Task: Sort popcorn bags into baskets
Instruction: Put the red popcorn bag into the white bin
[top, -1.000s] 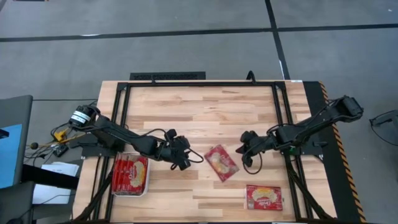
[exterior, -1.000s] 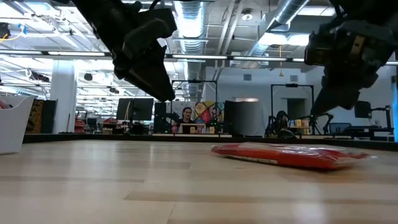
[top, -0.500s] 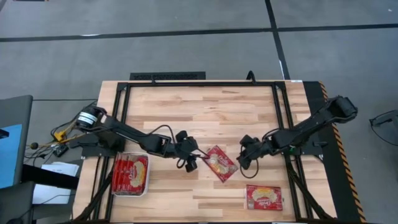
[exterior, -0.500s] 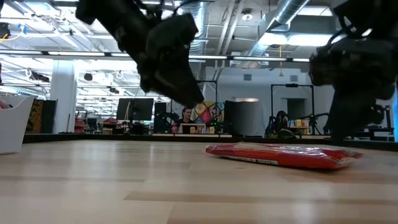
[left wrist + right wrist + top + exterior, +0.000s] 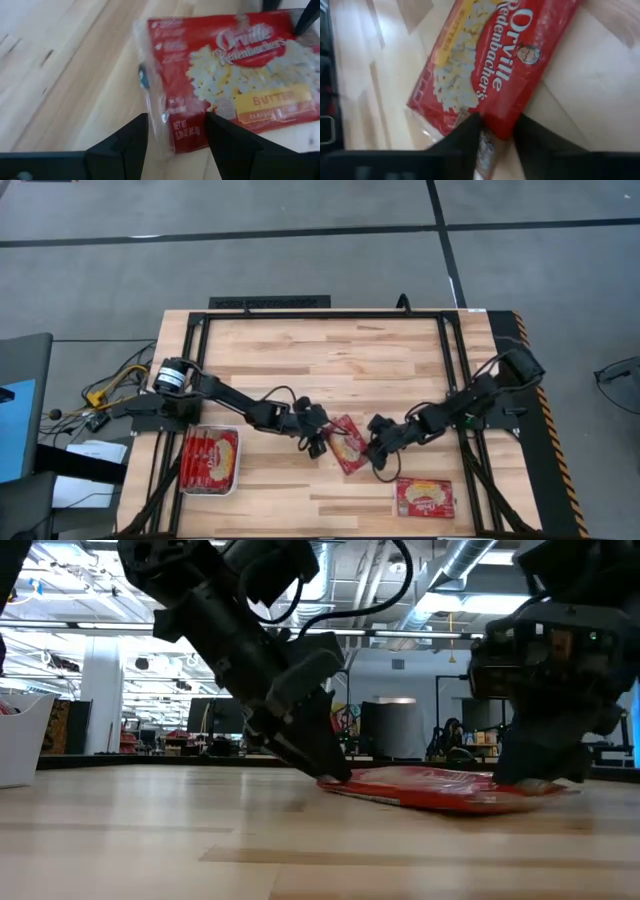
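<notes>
The wooden table (image 5: 330,360) carries a white tray (image 5: 232,480) near its left front corner and two red popcorn bags (image 5: 348,444) (image 5: 424,497) lying flat.

Both arms stretch low and inward toward the middle of the table (image 5: 330,350), their wrists angled down. The left hand (image 5: 318,442) sits at the left edge of the popcorn bag (image 5: 348,444) there, fingers spread apart and straddling the bag's end. The right hand (image 5: 376,452) is at the bag's opposite edge, fingers parted on either side of its corner.
</notes>
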Robot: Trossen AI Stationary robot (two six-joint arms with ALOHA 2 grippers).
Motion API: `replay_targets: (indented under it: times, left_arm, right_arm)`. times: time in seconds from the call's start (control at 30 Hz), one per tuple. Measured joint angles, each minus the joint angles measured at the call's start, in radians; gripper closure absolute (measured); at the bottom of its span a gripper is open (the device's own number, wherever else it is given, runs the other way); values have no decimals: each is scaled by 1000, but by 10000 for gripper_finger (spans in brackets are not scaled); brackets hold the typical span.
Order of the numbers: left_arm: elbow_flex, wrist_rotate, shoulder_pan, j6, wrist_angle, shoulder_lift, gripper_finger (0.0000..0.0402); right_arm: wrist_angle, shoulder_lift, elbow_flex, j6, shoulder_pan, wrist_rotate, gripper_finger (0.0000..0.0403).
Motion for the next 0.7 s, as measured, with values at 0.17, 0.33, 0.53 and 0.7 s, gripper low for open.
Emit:
replay_targets:
  times: [0.17, 0.33, 0.53, 0.7]
  left_arm:
    - [2, 1, -1, 24, -31, -27, 219]
    - [10, -19, -3, 87, -64, -104, 219]
    - [11, -99, -3, 259, -71, -219, 219]
    - [34, -11, 24, 385, -34, -261, 219]
  right_arm:
    - [-26, 14, 29, -175, -9, 2, 379]
    - [-225, -23, 96, -397, -21, 27, 392]
    - [-657, -66, 267, -738, 10, 253, 395]
    - [-810, -66, 405, -946, 6, 315, 398]
